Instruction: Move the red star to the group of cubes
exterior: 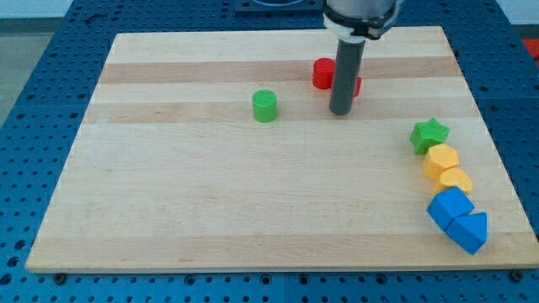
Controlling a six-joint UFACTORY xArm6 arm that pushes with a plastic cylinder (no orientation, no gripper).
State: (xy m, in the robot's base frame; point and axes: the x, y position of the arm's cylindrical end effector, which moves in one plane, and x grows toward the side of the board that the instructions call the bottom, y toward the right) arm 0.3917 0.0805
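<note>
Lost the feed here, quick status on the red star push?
My tip down at red star's near side, rod covering most of it. Red cylinder just left. Block group far right; path looks clear.

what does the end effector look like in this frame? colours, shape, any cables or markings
My tip is the flat lower end of a plain, straight cylindrical rod, dark grey, with no markings. At the view's top the rod enters a wider round black collar with a light grey band around its lower edge. No cables show on the rod itself.
</note>
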